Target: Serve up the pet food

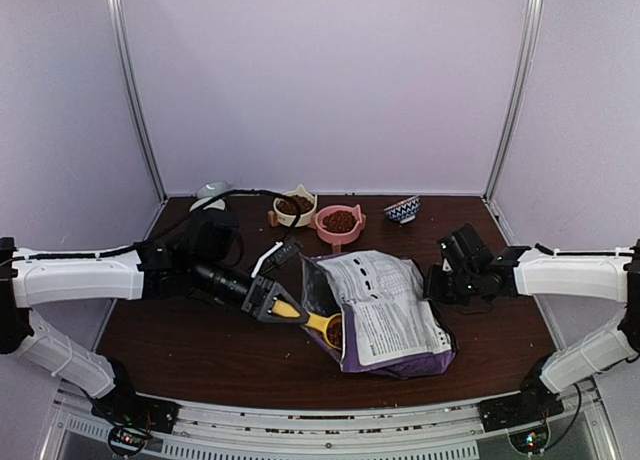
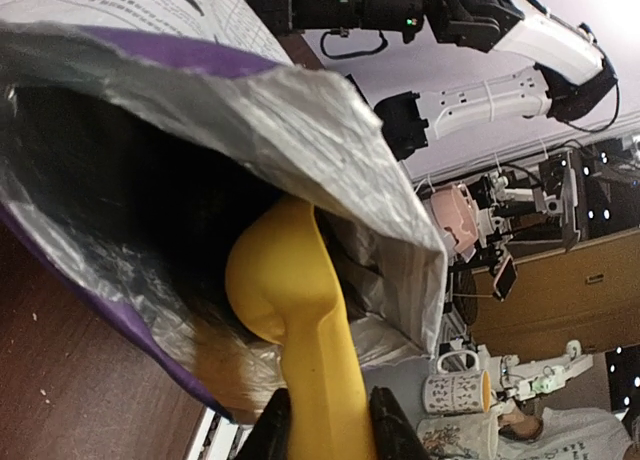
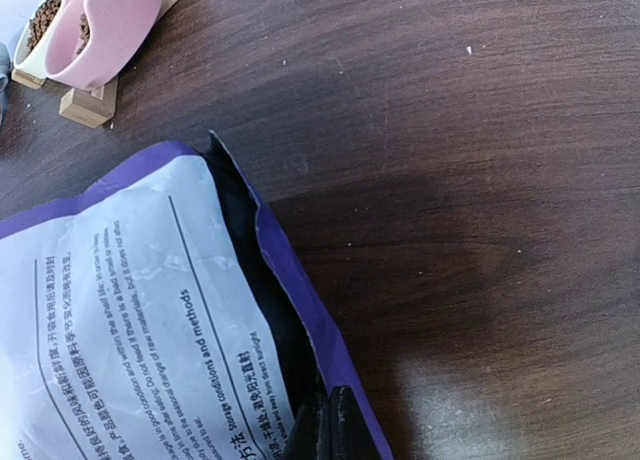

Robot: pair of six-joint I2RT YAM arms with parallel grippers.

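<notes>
The purple pet food bag [image 1: 385, 315] lies on the table with its white label up and its mouth facing left. My left gripper [image 1: 277, 306] is shut on the handle of a yellow scoop [image 1: 318, 323], whose bowl is inside the bag's mouth. In the left wrist view the scoop [image 2: 298, 320] reaches into the dark, foil-lined bag [image 2: 250, 100], between my fingers [image 2: 272, 428]. My right gripper [image 3: 332, 430] is shut on the bag's purple side edge [image 3: 300, 300]. Reddish-brown kibble fills the pink bowl [image 1: 339, 222] and the cream bowl [image 1: 295, 205].
A blue-patterned bowl [image 1: 402, 209] stands at the back right of the bowls. A grey round object [image 1: 212, 190] sits in the back left corner. The pink bowl [image 3: 115, 25] rests on a wooden stand in the right wrist view. Walls enclose the table.
</notes>
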